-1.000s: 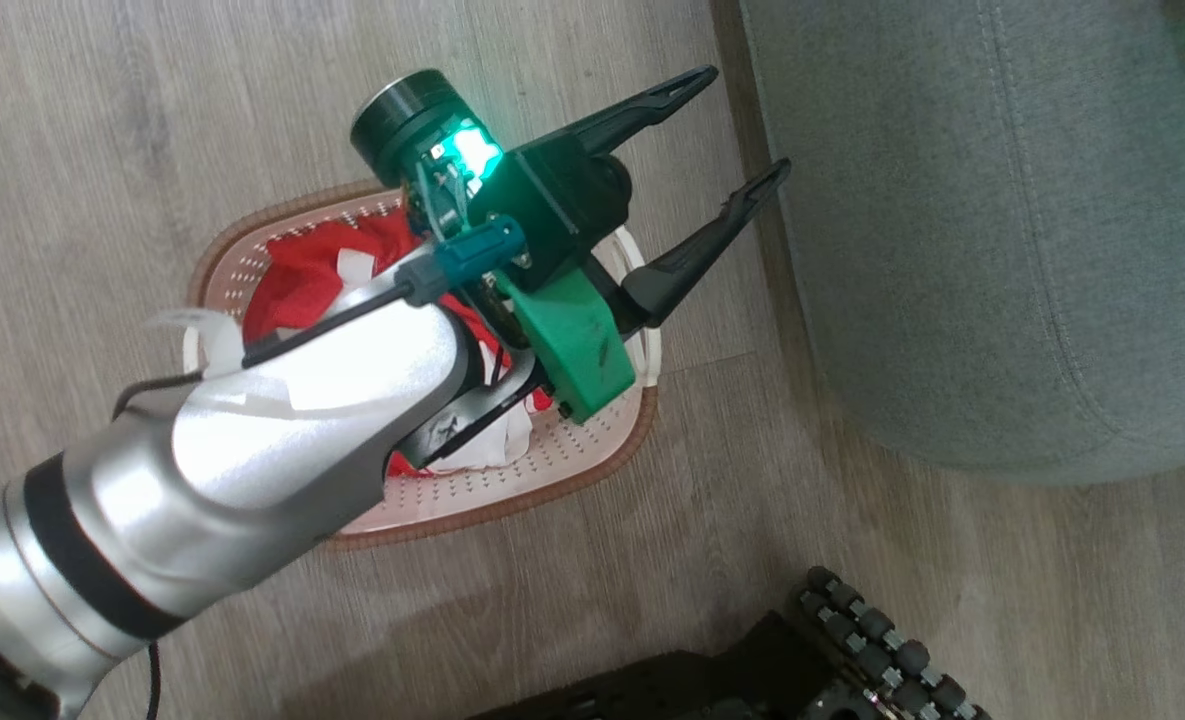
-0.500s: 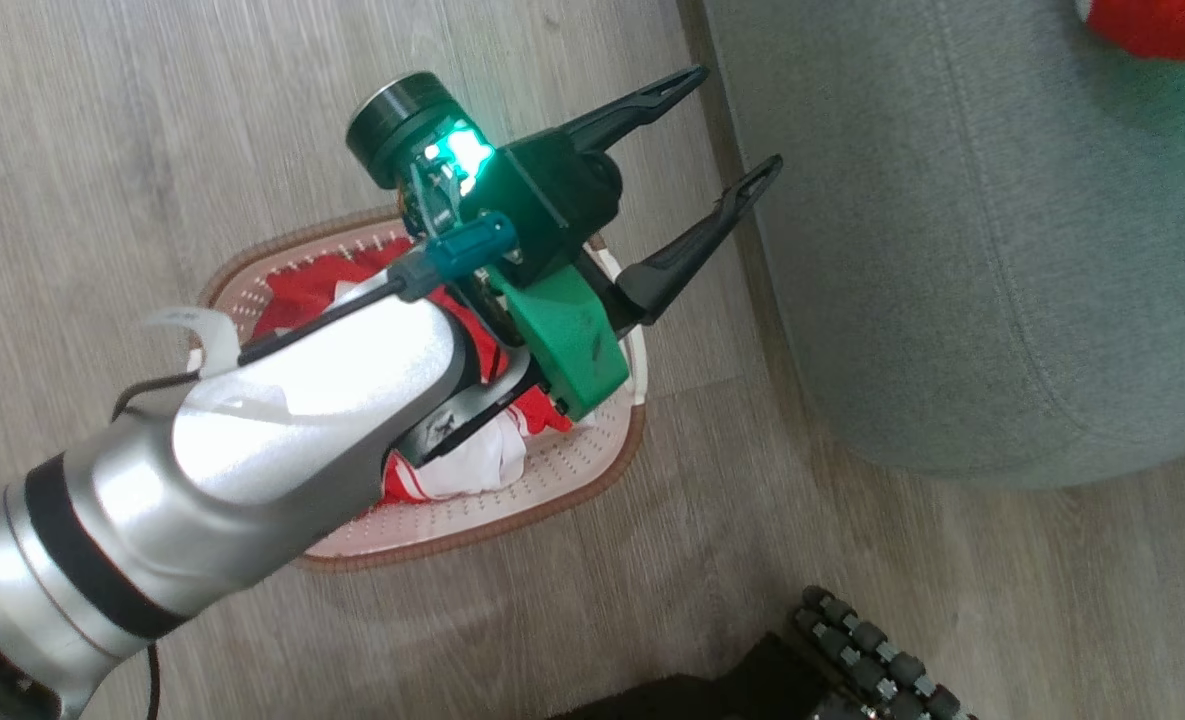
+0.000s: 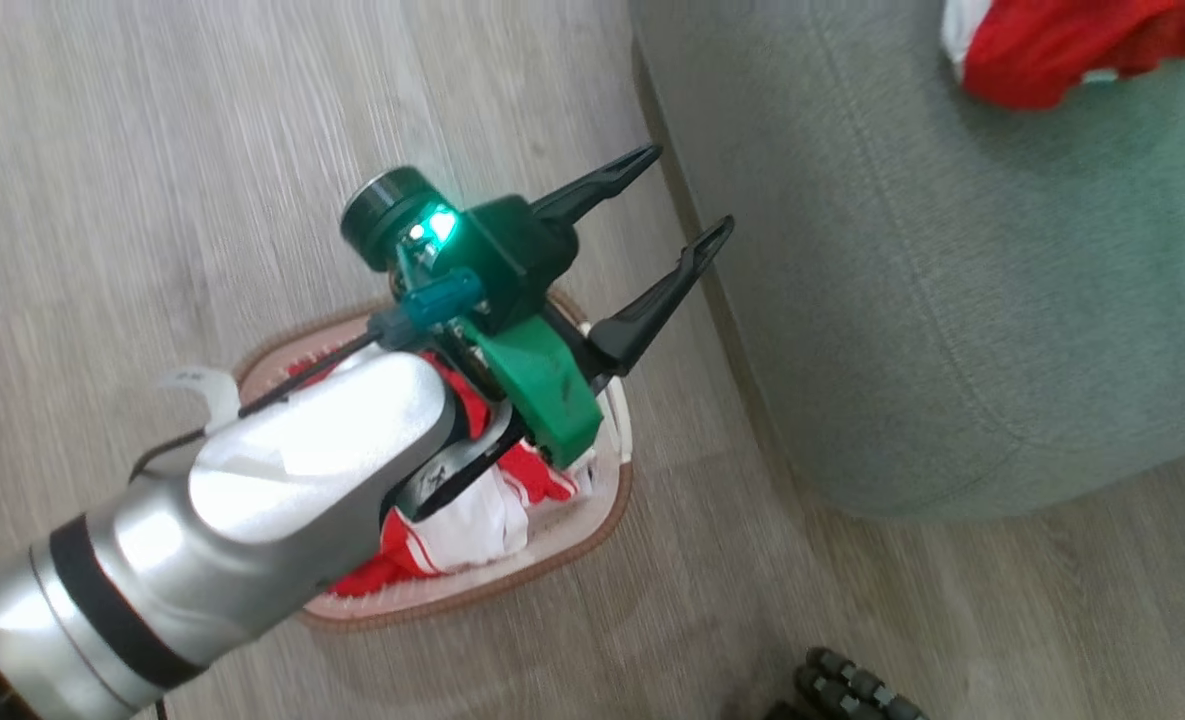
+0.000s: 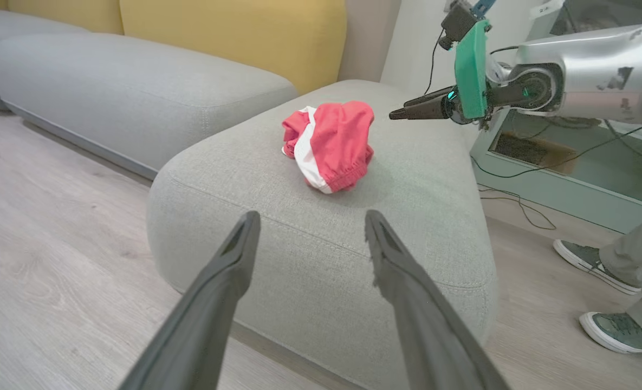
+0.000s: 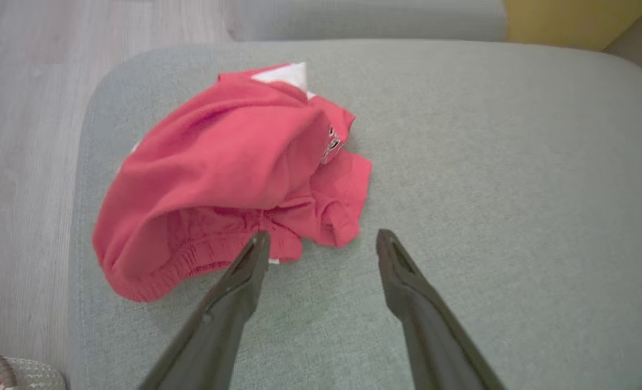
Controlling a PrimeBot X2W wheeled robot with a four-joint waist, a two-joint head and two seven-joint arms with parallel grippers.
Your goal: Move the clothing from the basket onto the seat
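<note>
The left end effector (image 3: pixel 690 190) hangs spread above the basket (image 3: pixel 552 555); the right end effector (image 5: pixel 323 235), spread too, hovers over the seat (image 5: pixel 516 162) beside one red garment (image 5: pixel 218 179). More clothing (image 3: pixel 472 520) sits in the basket. A shallow pinch may spill fabric onto the floor (image 3: pixel 152 150).

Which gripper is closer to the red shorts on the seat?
Right. The right gripper is over the seat, fingertips at the edge of the red shorts; the left gripper is off the seat, above the basket.

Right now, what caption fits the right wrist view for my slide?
Open right gripper over the grey-green seat, beside a crumpled red garment lying on it.
</note>
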